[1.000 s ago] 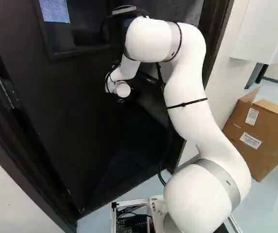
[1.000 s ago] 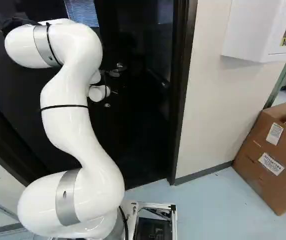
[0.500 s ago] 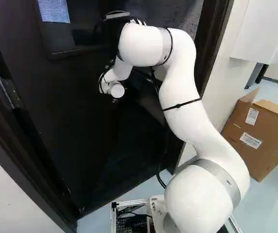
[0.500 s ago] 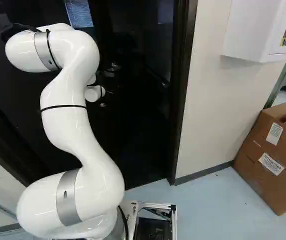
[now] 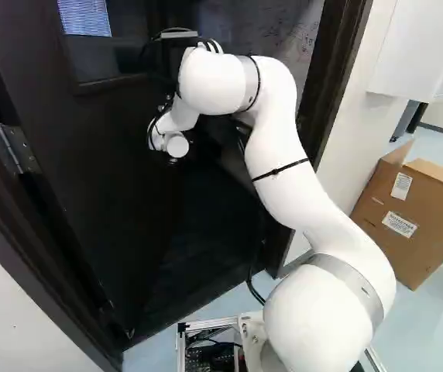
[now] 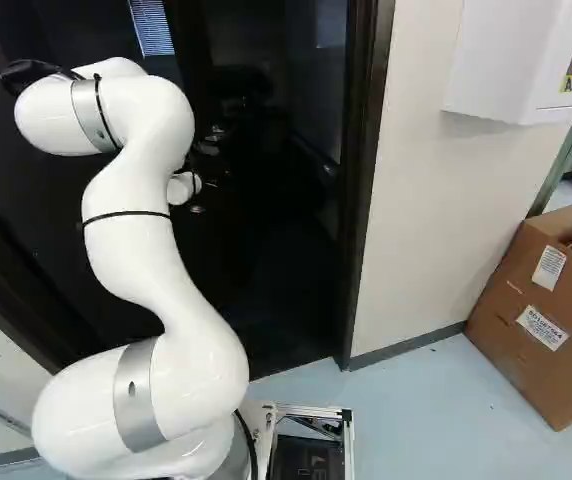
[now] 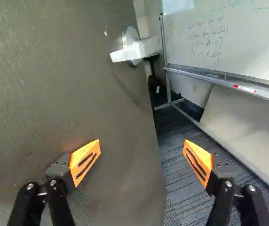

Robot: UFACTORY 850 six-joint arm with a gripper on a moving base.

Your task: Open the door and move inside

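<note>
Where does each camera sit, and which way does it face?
Left base view: behind the arm, on its left, facing the door; arm right of middle.
Right base view: behind, on its right, same direction; arm left of middle.
Wrist view: on the wrist, facing past the open gripper to door and whiteboard.
All share the door; base views, the box.

arm (image 5: 287, 182) raised | elbow (image 5: 215, 84) bent, high | wrist (image 5: 176, 145) below elbow | fingers (image 7: 79, 157) spread wide apart

Got a cardboard box (image 6: 511, 335) lower right in the right base view, white cabinet (image 6: 496, 65) upper right, scribbled-on whiteboard (image 7: 252, 42) in the wrist view.
</note>
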